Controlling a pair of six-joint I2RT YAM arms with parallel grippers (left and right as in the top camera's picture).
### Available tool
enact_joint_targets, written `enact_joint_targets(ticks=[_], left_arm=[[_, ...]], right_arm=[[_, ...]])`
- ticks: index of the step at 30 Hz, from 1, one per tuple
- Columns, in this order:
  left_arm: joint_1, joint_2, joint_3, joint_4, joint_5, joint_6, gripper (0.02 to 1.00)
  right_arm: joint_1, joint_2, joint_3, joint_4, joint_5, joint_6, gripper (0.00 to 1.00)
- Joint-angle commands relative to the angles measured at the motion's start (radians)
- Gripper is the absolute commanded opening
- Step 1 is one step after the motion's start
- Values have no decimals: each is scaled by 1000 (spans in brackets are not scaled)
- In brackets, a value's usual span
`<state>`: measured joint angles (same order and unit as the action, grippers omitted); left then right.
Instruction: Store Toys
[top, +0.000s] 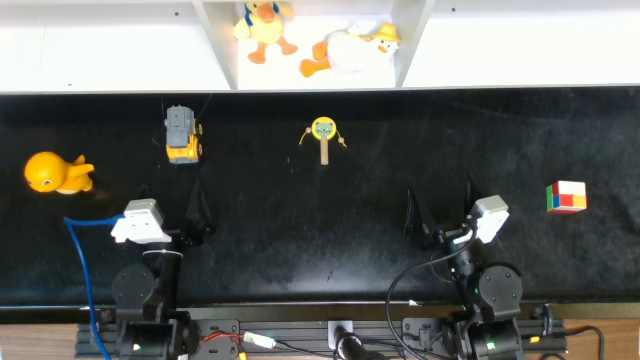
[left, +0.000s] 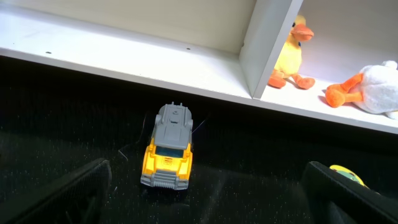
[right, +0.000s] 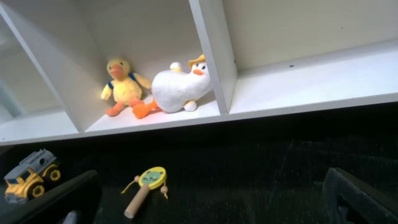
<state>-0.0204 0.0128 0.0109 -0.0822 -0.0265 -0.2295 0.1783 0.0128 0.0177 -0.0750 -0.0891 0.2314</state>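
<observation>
Left fingers (left: 68, 196): released, spread wide, grasping nothing. Straight ahead, in line with the gap between them: yellow-and-grey toy truck (left: 168, 148). Stands upright on the black tabletop (top: 300, 250), grille toward the fingers. Beyond it: white shelf (left: 124, 62). Well off to the outer side of the left fingers: orange duck (top: 55, 173).

Right fingers (right: 360, 193): also released, empty. Ahead, nearer the inner finger: rattle (right: 146, 185), lies flat. Well apart on the outer side: coloured cube (top: 566, 197). Farther ahead, in the middle shelf compartment: yellow plush duck (right: 124, 87) just beside white plush goose (right: 180, 87).
</observation>
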Motion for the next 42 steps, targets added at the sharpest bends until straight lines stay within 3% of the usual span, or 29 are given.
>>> enact_joint_targets(ticks=[1,35,42], left_arm=[[-8,-10,-3,-2,10,23,998],[-8,-10,41,-28,4,23,1000],[-8,45,319,-310,-195,24,1000]], right_arm=[[5,-9,-13,5,5,1,996],[5,-9,-13,5,5,1,996],[5,-9,-13,5,5,1,993]])
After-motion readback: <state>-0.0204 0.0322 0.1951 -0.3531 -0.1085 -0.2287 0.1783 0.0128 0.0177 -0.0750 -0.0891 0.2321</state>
